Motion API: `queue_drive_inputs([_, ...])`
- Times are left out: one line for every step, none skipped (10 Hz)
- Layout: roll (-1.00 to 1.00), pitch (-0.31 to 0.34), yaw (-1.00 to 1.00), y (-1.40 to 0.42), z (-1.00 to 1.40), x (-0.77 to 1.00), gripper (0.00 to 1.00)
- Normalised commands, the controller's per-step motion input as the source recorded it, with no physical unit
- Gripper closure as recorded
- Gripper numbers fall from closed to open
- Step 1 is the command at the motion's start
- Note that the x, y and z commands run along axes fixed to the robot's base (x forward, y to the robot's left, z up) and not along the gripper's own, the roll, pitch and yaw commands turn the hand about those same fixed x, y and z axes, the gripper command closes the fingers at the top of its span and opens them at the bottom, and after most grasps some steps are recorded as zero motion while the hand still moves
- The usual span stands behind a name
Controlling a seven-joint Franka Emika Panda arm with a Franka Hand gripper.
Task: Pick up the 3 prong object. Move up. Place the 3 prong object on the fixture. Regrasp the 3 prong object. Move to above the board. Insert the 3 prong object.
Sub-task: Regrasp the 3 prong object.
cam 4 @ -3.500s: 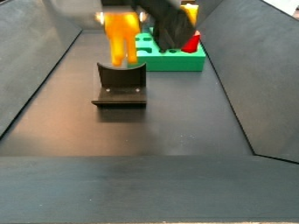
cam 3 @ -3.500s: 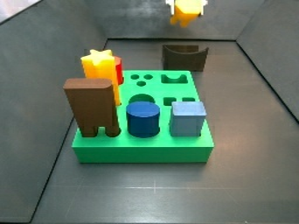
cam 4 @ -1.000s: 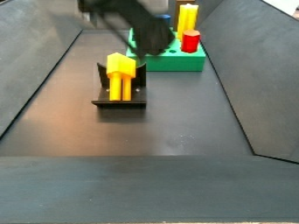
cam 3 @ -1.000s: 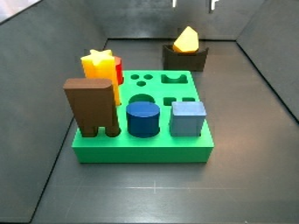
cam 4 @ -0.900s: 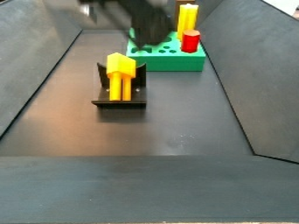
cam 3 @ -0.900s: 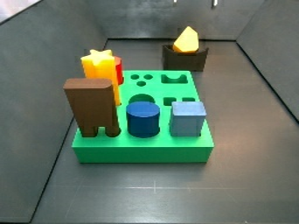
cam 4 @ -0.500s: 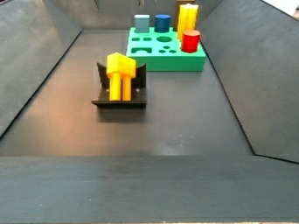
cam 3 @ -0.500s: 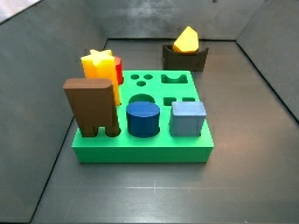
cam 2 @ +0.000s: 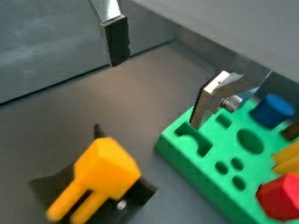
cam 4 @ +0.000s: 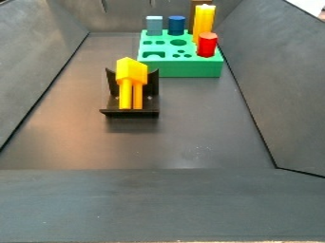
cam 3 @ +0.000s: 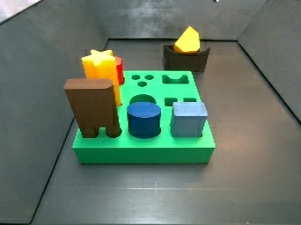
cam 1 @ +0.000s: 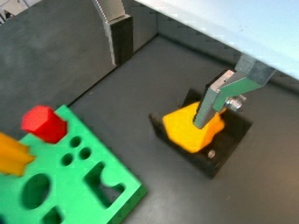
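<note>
Orange-yellow 3 prong object (cam 4: 129, 79) is now left resting in the fixture (cam 4: 131, 101), released. The gripper (cam 1: 176, 61) has been lifted clear above it, fingers (cam 1: 219, 99) apart and empty. Placement is judged done; regrasp comes next, then the board (cam 3: 147, 145).

3 prong object (cam 4: 129, 78) rests in fixture (cam 4: 131, 102) (board (cam 4: 181, 57) behind); end effector (cam 1: 176, 54) above.

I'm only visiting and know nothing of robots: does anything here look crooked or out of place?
Nothing looks broken. The small orange-yellow plastic 3 prong object rests on the dark brown notched fixture, apart from the blocks on the bright green square board. The gripper hangs open above, holding nothing.
</note>
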Motion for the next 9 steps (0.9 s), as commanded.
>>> queue_drive_inputs([1.00,-0.002,0.04,-0.02,-0.01,-0.01,0.00])
queue_drive_inputs([1.00,-0.004,0.04,-0.02,-0.01,-0.01,0.00])
queue_drive_inputs([1.00,-0.003,0.04,-0.02,0.00,-0.01,0.00])
queue_drive_inputs([1.00,0.001,0.04,-0.02,0.01,-0.01,0.00])
queue_drive_inputs([1.00,0.006,0.04,-0.02,0.01,0.00,0.00])
queue_drive_inputs([1.00,0.011,0.05,-0.02,0.00,0.02,0.00])
queue_drive_inputs([1.00,0.016,0.05,-0.02,-0.01,0.03,0.00])
queue_drive_inputs([1.00,0.025,0.05,-0.02,-0.02,0.05,0.00])
queue_drive_inputs([1.00,0.039,0.05,-0.03,-0.02,0.07,0.00])
